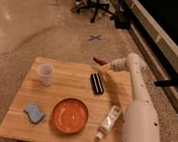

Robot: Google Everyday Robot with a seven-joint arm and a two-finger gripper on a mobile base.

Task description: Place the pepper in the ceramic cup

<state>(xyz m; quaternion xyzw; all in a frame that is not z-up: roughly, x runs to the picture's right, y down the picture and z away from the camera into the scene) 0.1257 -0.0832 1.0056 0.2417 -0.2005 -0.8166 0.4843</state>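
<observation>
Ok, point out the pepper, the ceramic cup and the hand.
pepper (98, 61), camera view, its red middle.
ceramic cup (45, 74), camera view, outer wall.
hand (105, 64), camera view, between fingertips, shut on pepper at far edge of table (67, 85).

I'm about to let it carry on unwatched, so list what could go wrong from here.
1. The gripper is shut at the table's far edge with the pepper poking out of its tip. A thin hold may slip, and the pepper could drop to the floor.
2. The cup stands on the opposite side and looks narrow and light. The pepper could catch its rim or tip it.
3. A low sweep could knock the black bar.
</observation>
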